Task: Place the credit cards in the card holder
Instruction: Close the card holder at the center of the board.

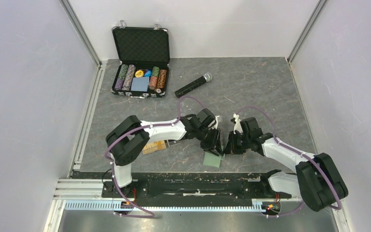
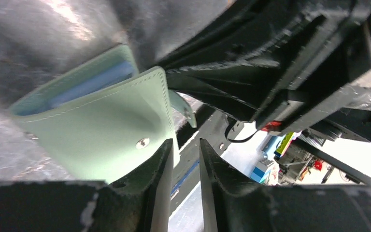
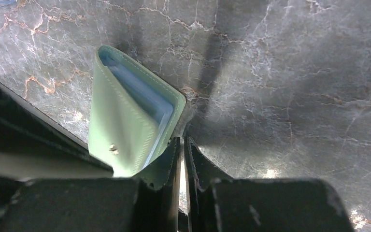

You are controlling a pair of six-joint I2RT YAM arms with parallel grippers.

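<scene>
While the card holder [image 1: 212,160] is only barely ajar, no card can go in yet.
It lies on the worktop [image 1: 251,87] with its light blue lining showing at the mouth. The left end effector [image 2: 186,145] is released just beside the holder's snap side, fingers apart with nothing between them. The right end effector [image 3: 179,145] is drawn almost closed at the holder's corner; whether it nips the flap I cannot tell. The credit cards [image 1: 155,147] sit well to the holder's left, partly under the left arm. My judgement: pin one flap down, peel the other wide open, then fetch a card.
</scene>
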